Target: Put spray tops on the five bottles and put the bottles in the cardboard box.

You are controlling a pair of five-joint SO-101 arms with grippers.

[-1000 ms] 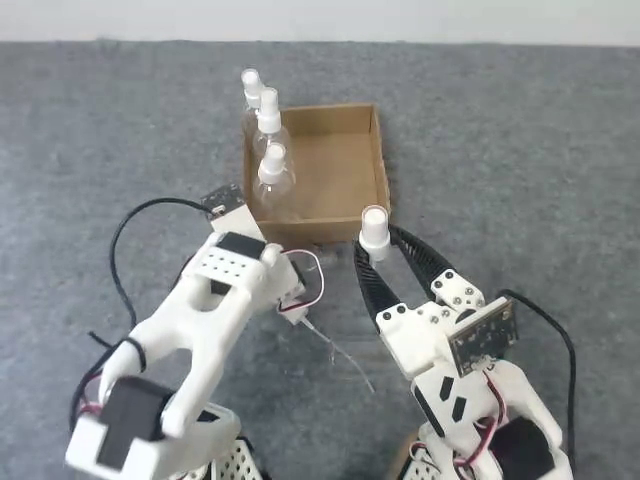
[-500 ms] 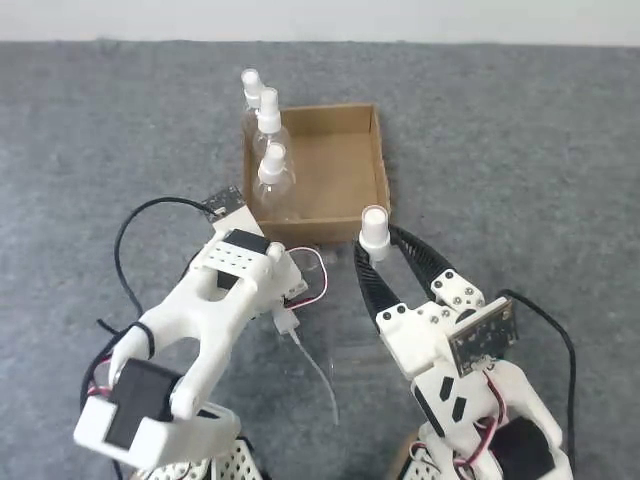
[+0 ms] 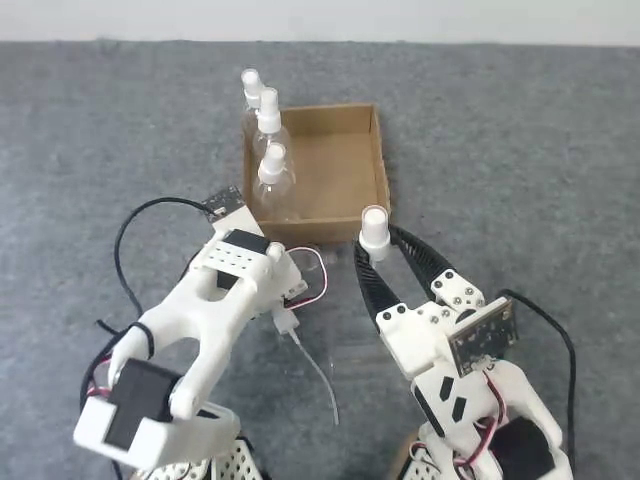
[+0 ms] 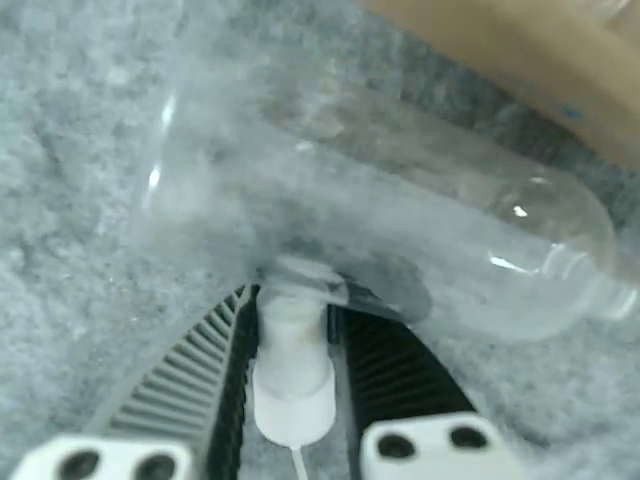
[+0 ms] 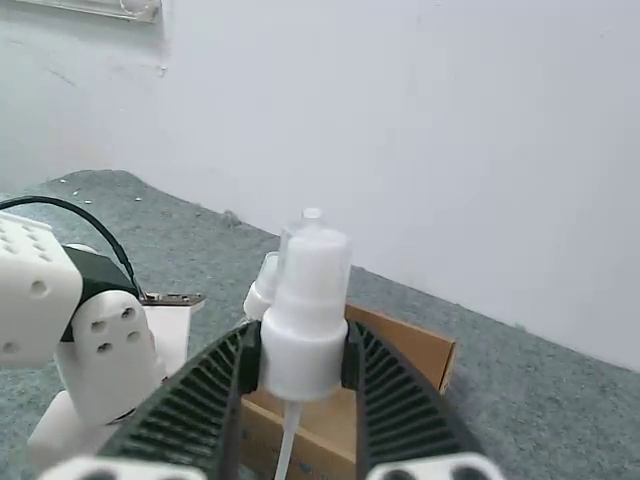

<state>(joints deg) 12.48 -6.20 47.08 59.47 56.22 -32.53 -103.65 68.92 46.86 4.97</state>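
Observation:
The cardboard box (image 3: 378,160) stands open at the far middle of the grey carpet. Three clear bottles with white spray tops stand along its left side (image 3: 272,165) (image 3: 268,108) (image 3: 250,85). My right gripper (image 3: 375,245) is shut on an upright white spray top (image 5: 305,300) just in front of the box's near right corner. My left gripper (image 4: 292,300) is shut on another spray top (image 4: 292,385), whose thin dip tube (image 3: 318,375) trails toward the near side. Right in front of it an uncapped clear bottle (image 4: 400,240) lies on its side on the carpet.
A cable (image 3: 135,250) loops over the carpet left of the left arm, and red wires (image 3: 318,280) hang by its wrist. Open carpet stretches to the right of the box. A white wall (image 5: 450,120) rises behind the table.
My left gripper has stayed nearly in place with its spray top, and the dip tube has swung to point nearer. The right arm has kept still.

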